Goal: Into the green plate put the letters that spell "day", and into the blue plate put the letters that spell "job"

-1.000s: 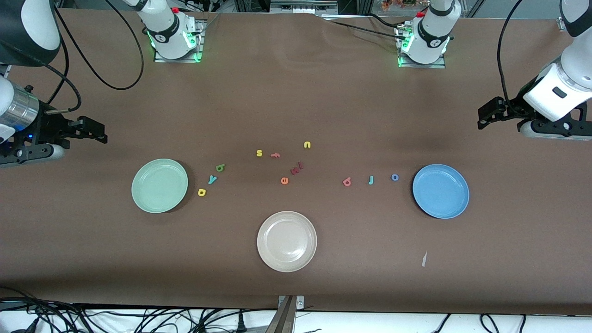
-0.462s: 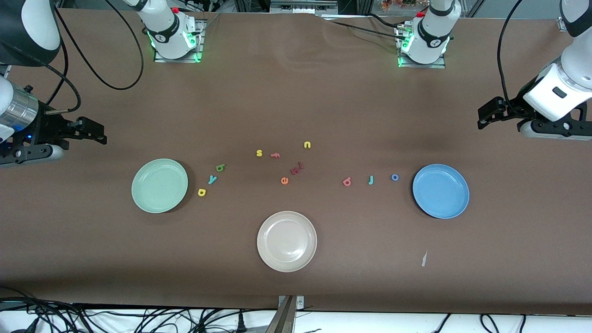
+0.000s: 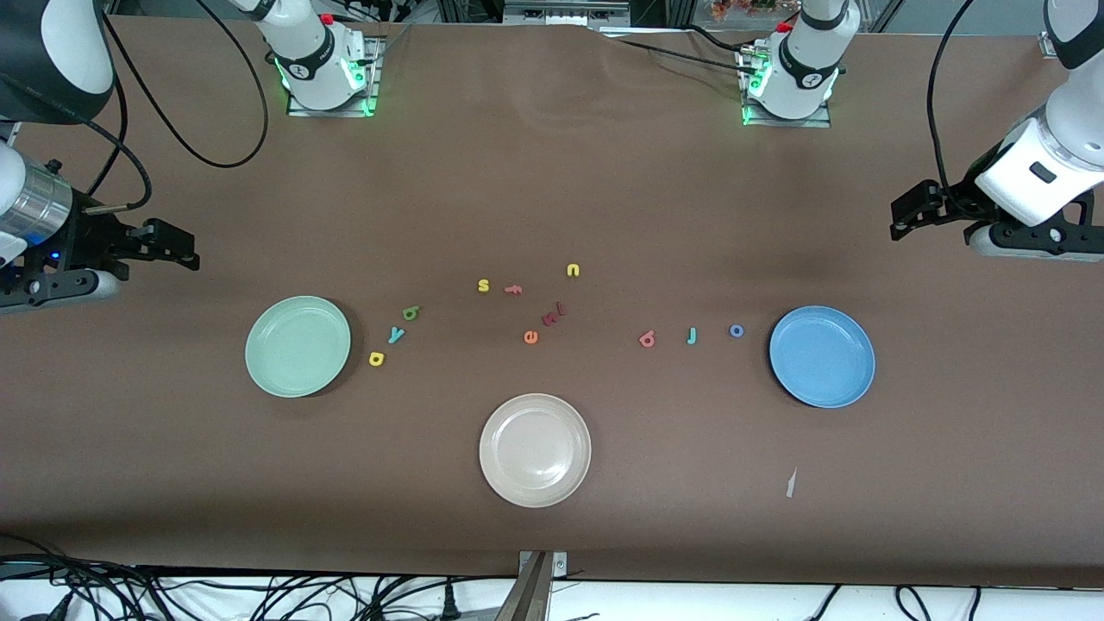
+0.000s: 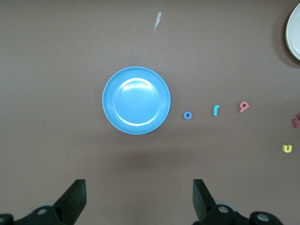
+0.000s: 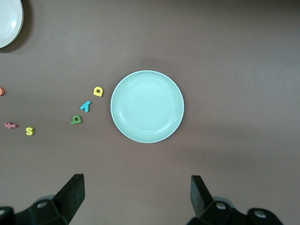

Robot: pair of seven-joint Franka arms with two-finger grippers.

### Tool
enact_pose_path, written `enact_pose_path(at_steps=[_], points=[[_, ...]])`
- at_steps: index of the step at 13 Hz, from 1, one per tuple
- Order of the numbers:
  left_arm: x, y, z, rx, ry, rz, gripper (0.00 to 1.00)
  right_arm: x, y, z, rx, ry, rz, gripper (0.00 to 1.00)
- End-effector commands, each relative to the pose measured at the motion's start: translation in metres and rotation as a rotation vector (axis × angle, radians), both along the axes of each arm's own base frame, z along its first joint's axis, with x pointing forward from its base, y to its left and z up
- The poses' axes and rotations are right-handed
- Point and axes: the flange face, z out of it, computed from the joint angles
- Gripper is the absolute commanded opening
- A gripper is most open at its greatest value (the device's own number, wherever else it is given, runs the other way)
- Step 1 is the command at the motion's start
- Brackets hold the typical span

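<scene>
Both sets of jaws are spread wide with nothing between them. Left gripper (image 3: 906,226) hangs over bare table at the left arm's end; its wrist view looks straight down on the round medium-blue plastic plate (image 4: 136,100). Right gripper (image 3: 177,246) hangs over bare table at the right arm's end, looking down on the round pale mint-green plastic plate (image 5: 147,106). Neither arm is near a letter.

Step in hand, as a judgement: the very start. Both plates are empty and all six letters lie on the brown table cover (image 3: 552,172).

"day" set: dark green foam d (image 3: 410,313), teal foam y (image 3: 396,335) and yellow foam a (image 3: 377,358) in a short diagonal just beside the green plate, toward the table's middle, the a nearest the front camera.

"job" set: blue ring-shaped foam o (image 3: 736,330), teal foam j (image 3: 692,335) and salmon-red foam b (image 3: 647,340) in a row, the o closest to the blue plate.

Distractors: yellow s (image 3: 484,285), orange f (image 3: 512,290), yellow u (image 3: 573,271), orange e (image 3: 530,337) and dark red letters (image 3: 554,314) mid-table. Round beige plate (image 3: 535,449) sits nearer the front camera.

Next move likely calls for each arm to go over its closest letter (a or d for the right, o for the left), descend vertically and pinch. The letters are tiny, flat and close together, so the fingers must straddle one without nudging its neighbour.
</scene>
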Motion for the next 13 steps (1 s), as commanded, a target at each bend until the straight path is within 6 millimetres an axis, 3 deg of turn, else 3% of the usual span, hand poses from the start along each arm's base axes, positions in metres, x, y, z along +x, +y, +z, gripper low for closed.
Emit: enact_pose_path(at_steps=[1,13], points=[[0.000,0.000,0.003,-0.005,0.009,-0.015,1.00,0.001,0.002,0.005,-0.013,-0.011,-0.003,1.00],[0.001,-0.007,-0.001,-0.005,0.024,-0.027,1.00,0.002,0.008,-0.009,-0.014,0.004,0.004,1.00]])
